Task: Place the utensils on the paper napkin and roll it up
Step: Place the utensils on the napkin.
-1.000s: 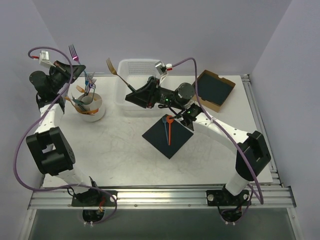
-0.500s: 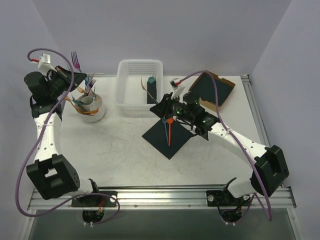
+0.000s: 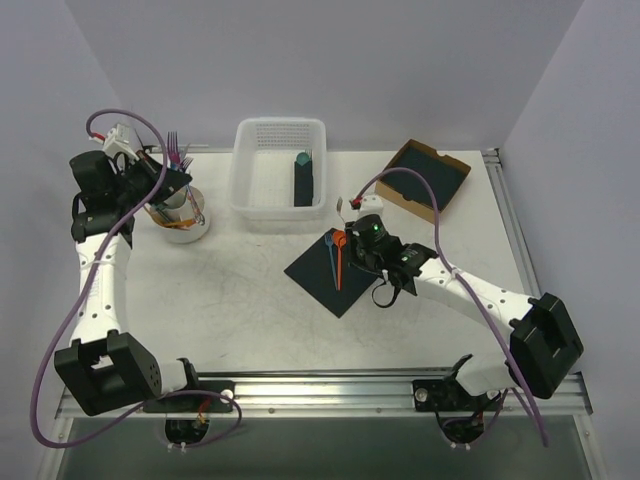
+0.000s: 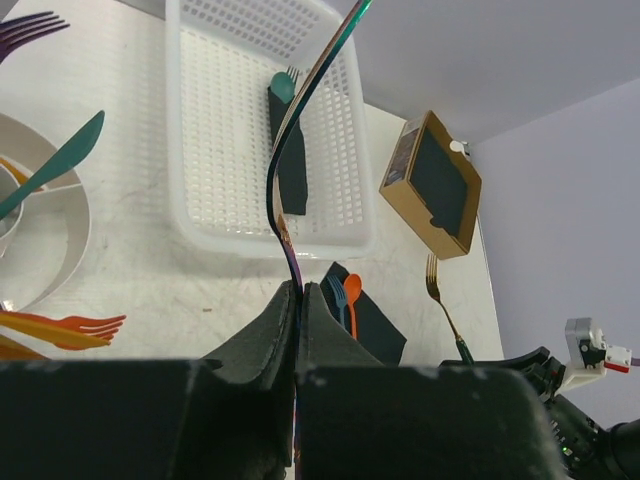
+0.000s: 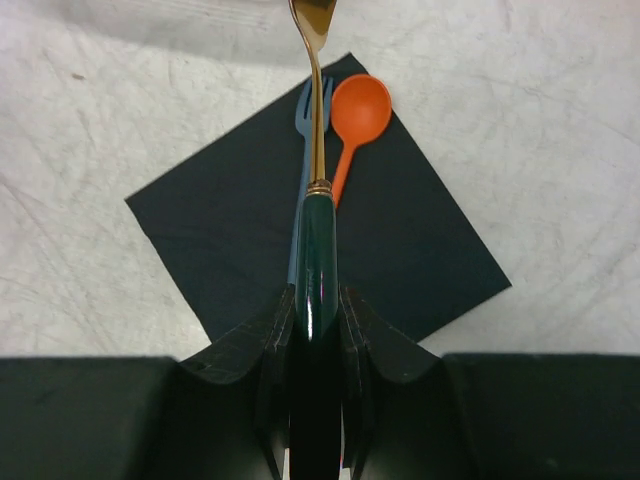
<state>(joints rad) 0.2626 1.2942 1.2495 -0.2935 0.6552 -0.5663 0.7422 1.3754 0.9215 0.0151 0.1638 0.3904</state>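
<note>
Right end effector [image 5: 318,300] clamps a gold fork [image 5: 321,240] — flat near-black napkin [image 5: 420,250] bears an orange spoon [image 5: 360,108].

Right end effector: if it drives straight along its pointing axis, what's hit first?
The right end effector's gripped gold fork leads, probably landing on the blue fork and paper napkin beside the orange spoon; depth unclear.

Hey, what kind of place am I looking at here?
Probably a robotics lab bench: a left arm and right arm bolted to a walled-in table, with a cutlery caddy and napkin staged.
</note>
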